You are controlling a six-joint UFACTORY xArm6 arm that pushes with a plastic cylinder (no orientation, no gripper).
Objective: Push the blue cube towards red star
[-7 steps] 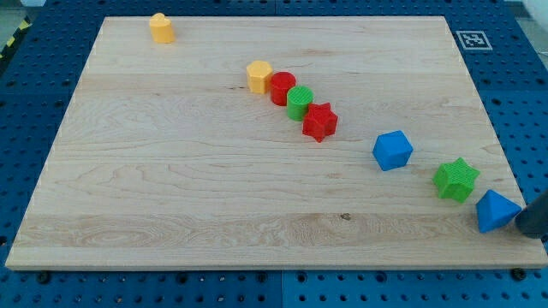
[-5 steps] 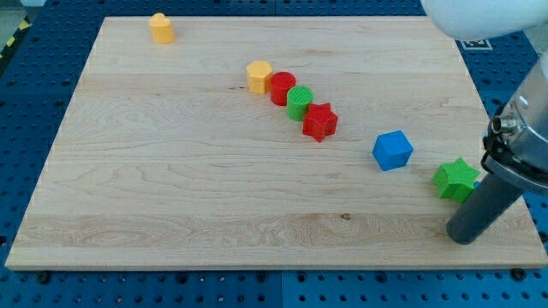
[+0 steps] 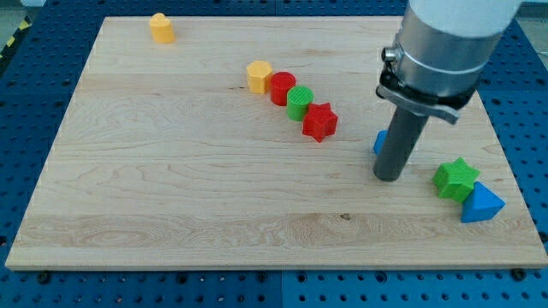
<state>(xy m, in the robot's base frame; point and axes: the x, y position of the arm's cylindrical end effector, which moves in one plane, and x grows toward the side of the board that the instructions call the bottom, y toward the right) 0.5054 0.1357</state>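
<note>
The blue cube (image 3: 378,142) lies right of the board's middle, mostly hidden behind my rod; only its left edge shows. The red star (image 3: 319,121) sits to its upper left, at the lower end of a diagonal row of blocks. My tip (image 3: 388,177) rests on the board just below the cube, in front of it in the view, and looks to be touching or nearly touching it.
In a row up-left from the red star stand a green cylinder (image 3: 300,103), a red cylinder (image 3: 282,88) and a yellow hexagonal block (image 3: 259,76). A second yellow block (image 3: 160,27) sits at top left. A green star (image 3: 455,178) and a blue triangular block (image 3: 479,205) lie at lower right.
My rod has swung from the board's lower right edge up-left to the blue cube, now covering most of it. The blue triangular block shows again beside the green star.
</note>
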